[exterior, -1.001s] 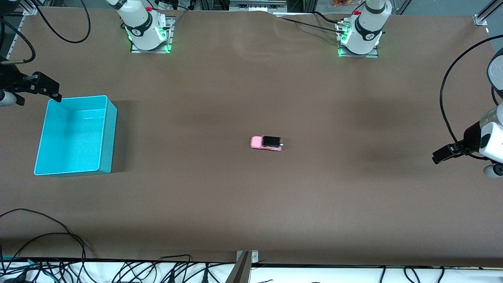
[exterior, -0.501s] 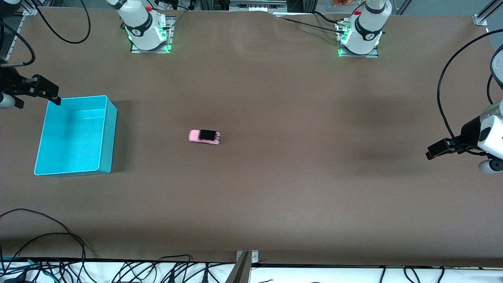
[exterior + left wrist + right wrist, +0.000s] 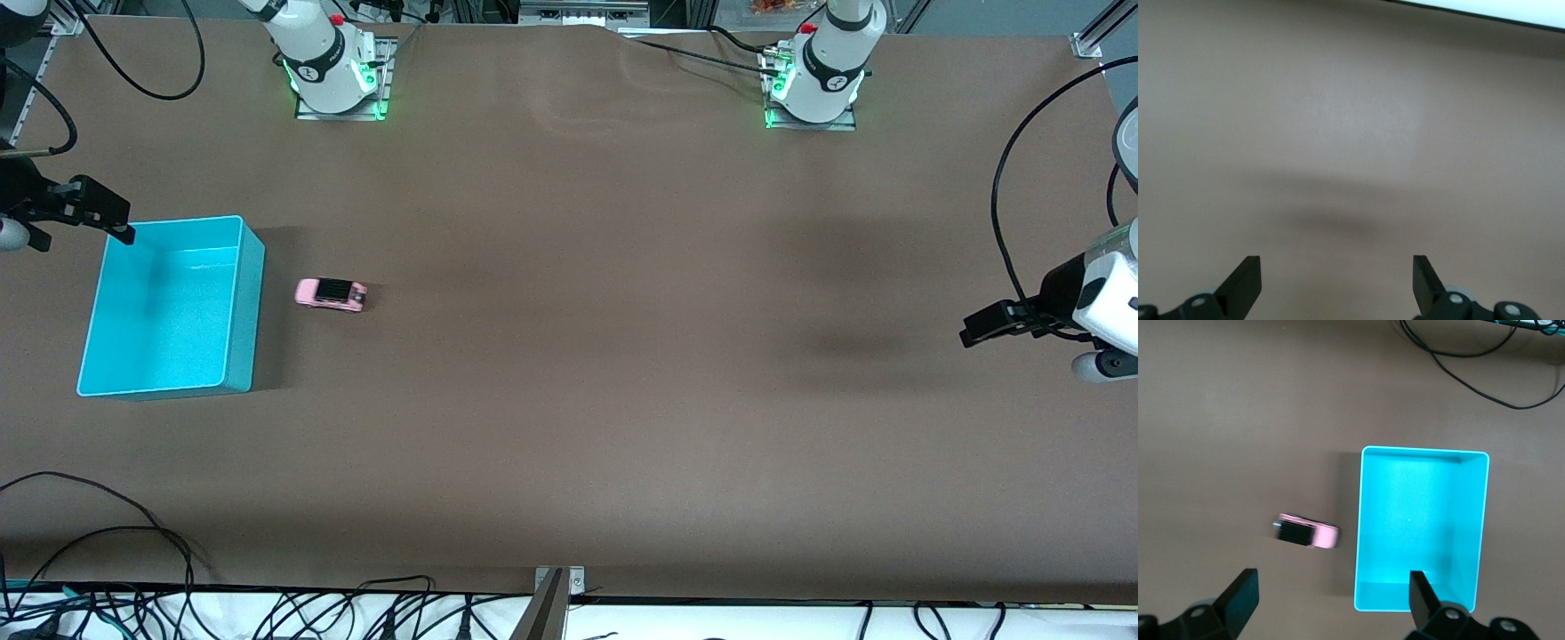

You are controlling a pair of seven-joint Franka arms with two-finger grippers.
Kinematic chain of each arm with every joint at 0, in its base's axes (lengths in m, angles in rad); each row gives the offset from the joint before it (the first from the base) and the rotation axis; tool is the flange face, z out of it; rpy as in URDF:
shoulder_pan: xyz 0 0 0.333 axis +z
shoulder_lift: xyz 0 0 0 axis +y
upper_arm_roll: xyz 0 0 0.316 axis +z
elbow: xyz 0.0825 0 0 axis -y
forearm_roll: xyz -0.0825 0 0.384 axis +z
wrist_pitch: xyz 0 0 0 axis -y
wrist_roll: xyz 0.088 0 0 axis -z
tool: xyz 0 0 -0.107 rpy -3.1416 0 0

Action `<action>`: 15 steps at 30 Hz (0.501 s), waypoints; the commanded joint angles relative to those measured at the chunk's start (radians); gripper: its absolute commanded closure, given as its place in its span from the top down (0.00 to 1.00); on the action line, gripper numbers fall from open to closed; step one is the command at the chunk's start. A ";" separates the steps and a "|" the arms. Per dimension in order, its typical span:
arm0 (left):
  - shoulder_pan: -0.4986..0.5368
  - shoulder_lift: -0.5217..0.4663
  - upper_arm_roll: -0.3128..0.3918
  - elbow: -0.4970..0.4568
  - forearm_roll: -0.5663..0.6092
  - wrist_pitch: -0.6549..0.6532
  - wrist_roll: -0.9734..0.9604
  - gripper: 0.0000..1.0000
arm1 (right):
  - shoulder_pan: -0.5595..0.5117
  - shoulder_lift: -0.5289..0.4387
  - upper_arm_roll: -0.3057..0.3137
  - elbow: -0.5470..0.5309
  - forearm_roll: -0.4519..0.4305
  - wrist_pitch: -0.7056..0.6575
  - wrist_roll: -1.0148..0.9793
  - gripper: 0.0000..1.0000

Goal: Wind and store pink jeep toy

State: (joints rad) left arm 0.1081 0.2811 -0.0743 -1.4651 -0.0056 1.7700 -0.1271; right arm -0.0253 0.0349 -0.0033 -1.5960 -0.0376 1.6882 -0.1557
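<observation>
Over the last second the pink jeep toy (image 3: 330, 293) has run across the brown table (image 3: 569, 427) under its own power, from the centre of the front view toward the left of the frame; it now stands on its wheels just beside the turquoise bin (image 3: 251, 302), apart from its wall and at mid-left of the frame. Neither gripper has been near it during this run, so in my judgement the winding is done and the toy has been let go; storing is what remains. The toy is blurred in the right wrist view, which suggests it may not yet have come to rest. The bin is empty. The right gripper (image 3: 107, 220) hangs at the upper left of the frame over the bin's corner, fingers spread fully wide, holding and touching nothing; its wrist view looks down on both bin and toy. The left gripper (image 3: 982, 324) waits at the right edge of the frame over bare table, well apart from the toy, likewise fully spread and empty. Judgement: the right arm is the better placed to collect the toy once it stops.
</observation>
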 commanded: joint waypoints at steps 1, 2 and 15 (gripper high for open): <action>0.001 -0.016 -0.002 -0.017 0.021 -0.018 0.026 1.00 | 0.001 0.013 0.000 0.019 -0.008 0.002 0.008 1.00; 0.001 -0.016 -0.002 -0.017 0.028 -0.018 0.026 1.00 | 0.001 0.013 0.002 0.019 -0.008 0.001 0.008 1.00; 0.004 -0.016 -0.019 -0.017 0.052 -0.018 0.024 1.00 | 0.001 0.013 0.002 0.018 -0.008 -0.004 0.010 1.00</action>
State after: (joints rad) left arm 0.1076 0.2812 -0.0885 -1.4686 0.0241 1.7606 -0.1246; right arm -0.0253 0.0403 -0.0033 -1.5960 -0.0376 1.6886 -0.1557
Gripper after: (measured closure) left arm 0.000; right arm 0.000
